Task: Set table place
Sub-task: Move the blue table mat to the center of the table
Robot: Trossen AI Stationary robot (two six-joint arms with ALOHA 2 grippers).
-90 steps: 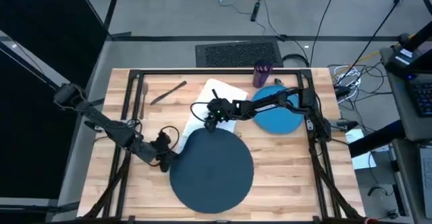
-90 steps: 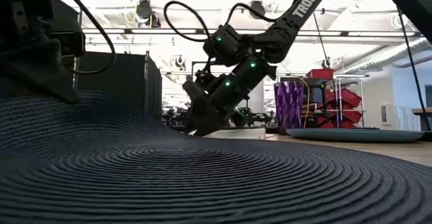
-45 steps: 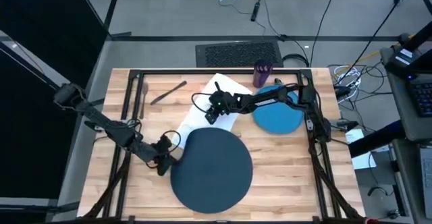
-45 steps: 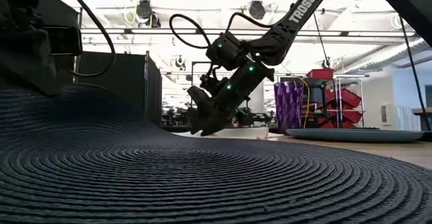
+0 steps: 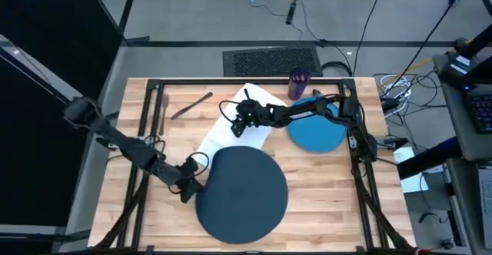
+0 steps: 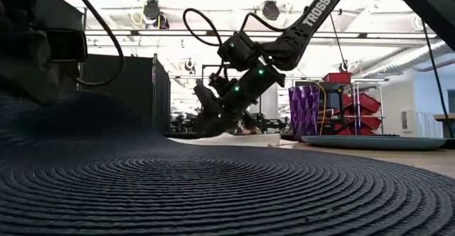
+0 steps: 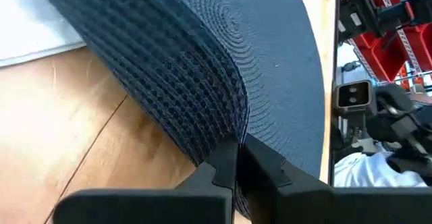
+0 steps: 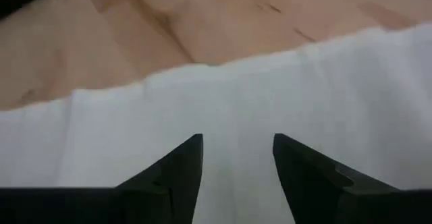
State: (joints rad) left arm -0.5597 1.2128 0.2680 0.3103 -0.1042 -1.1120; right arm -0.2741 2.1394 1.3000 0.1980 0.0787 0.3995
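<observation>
Meanwhile, left gripper (image 5: 191,187) pinches the navy woven disc's (image 5: 242,193) lifted edge; right gripper (image 5: 237,127), parted and empty, hovers over the white napkin (image 5: 254,101).

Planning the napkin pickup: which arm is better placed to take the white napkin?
The right. The right gripper hangs open directly over the white napkin, fingers straddling the cloth. The left gripper is shut on the dark navy disc's edge, so it is occupied.

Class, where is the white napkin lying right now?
In the high view, the white napkin lies mid-table under the right gripper, behind the navy disc and left of the blue plate.
</observation>
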